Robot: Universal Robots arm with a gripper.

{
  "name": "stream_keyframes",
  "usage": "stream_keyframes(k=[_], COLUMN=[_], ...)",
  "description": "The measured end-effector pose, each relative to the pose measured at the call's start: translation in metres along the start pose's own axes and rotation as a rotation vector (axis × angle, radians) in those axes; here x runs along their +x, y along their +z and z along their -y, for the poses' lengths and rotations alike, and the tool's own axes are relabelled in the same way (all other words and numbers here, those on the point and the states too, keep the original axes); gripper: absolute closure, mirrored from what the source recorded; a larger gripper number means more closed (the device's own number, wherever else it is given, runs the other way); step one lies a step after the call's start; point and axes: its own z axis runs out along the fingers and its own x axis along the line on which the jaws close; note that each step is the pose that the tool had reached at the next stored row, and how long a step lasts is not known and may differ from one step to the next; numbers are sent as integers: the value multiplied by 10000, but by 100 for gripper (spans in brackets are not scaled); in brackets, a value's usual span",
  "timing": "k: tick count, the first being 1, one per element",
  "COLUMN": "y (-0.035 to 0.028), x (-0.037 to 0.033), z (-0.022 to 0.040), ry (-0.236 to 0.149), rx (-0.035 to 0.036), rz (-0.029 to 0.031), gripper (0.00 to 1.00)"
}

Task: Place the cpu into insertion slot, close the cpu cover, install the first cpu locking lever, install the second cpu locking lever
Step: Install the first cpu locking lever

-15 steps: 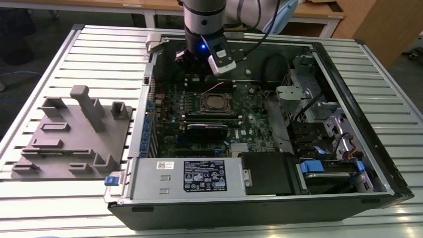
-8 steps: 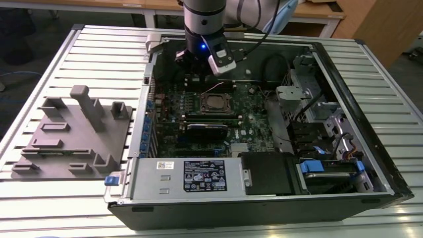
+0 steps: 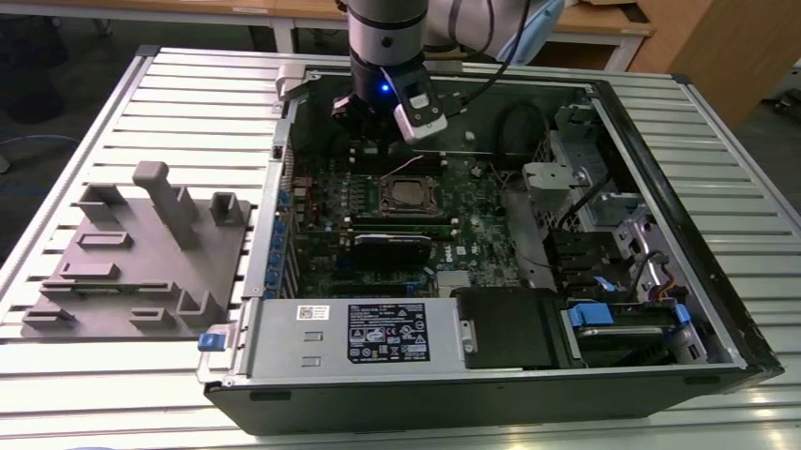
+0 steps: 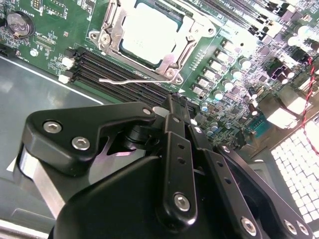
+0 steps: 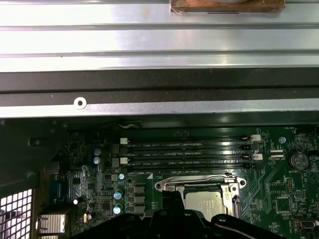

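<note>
cpu (image 4: 149,32) seated under closed cpu cover (image 4: 175,56), claw (image 4: 172,103) pinched narrow (holding nothing) nearby

Stands open from above: the case (image 3: 501,412) lies lid-off, with free room straight over the insertion slot (image 3: 410,194) on the motherboard (image 3: 328,272). Hemmed on the far side by the case wall (image 5: 159,94), just past the memory slots (image 4: 119,82). Blocked toward the exterior view's near side by a black card (image 3: 394,246) on edge, then the power supply (image 3: 363,333). Crowded on the exterior view's right by cables (image 3: 551,225) and the drive cage (image 3: 601,211). Thin wire lever (image 4: 129,81) lying across the memory slots beside the cpu cover (image 4: 110,31), near the gripper (image 4: 172,104). Flat slatted table (image 3: 188,103) around the case, broken by a grey fixture (image 3: 138,253) on the exterior view's left.
</note>
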Motion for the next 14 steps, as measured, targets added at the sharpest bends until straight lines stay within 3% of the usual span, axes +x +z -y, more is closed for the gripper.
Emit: stream_keyframes(k=[2, 5, 11, 14], y=[1, 5, 10, 17], x=[0, 0, 1, 0], z=[-4, -6, -6, -6], ry=[0, -3, 5, 6], rx=[47, 46, -159, -182], rz=[2, 1, -7, -7], gripper=[90, 90, 90, 90])
